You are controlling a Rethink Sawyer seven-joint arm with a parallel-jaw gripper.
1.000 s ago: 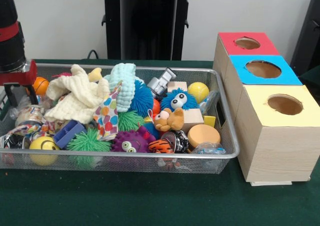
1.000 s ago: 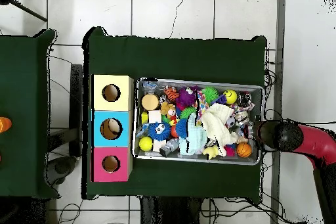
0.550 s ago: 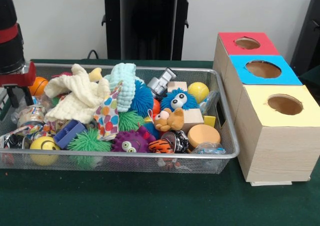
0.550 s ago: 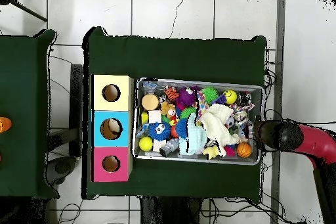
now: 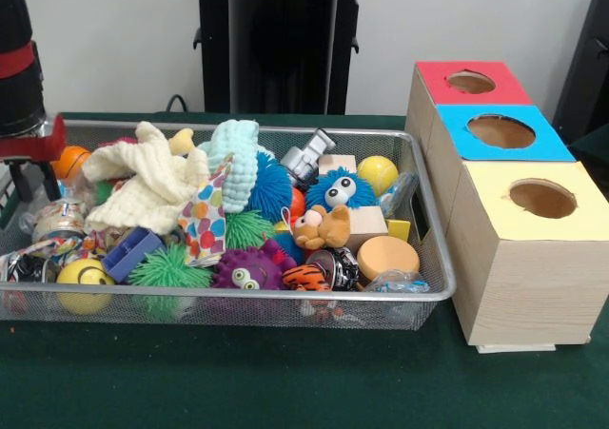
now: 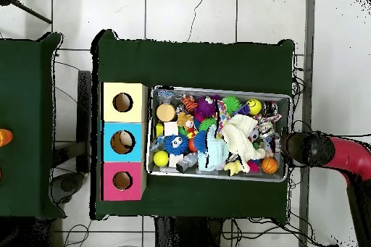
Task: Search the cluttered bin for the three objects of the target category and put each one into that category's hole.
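Observation:
A wire mesh bin (image 5: 238, 296) (image 6: 217, 90) holds a heap of toys. Among them are a cream cloth (image 5: 152, 182), a blue furry ball with eyes (image 5: 340, 189), a yellow ball (image 5: 378, 173), a small plush bear (image 5: 324, 227), an orange disc (image 5: 387, 256) and a yellow smiley ball (image 5: 83, 277). Beside the bin stand three boxes with round holes in their tops: red (image 5: 438, 87), blue (image 5: 552, 148) and yellow (image 5: 495, 215). My gripper (image 5: 33, 184) (image 6: 287, 148) hangs partly closed over the bin's end farthest from the boxes, close to an orange ball (image 5: 71, 163), holding nothing.
A green spiky ball (image 5: 169, 269), a purple furry ball (image 5: 245, 272), a mint knitted piece (image 5: 236, 158) and a wooden block (image 5: 366, 224) crowd the bin. The green table (image 5: 285, 381) lies around it. The bin's mesh walls rise around the toys.
My gripper has hardly moved. Little in the bin has moved.

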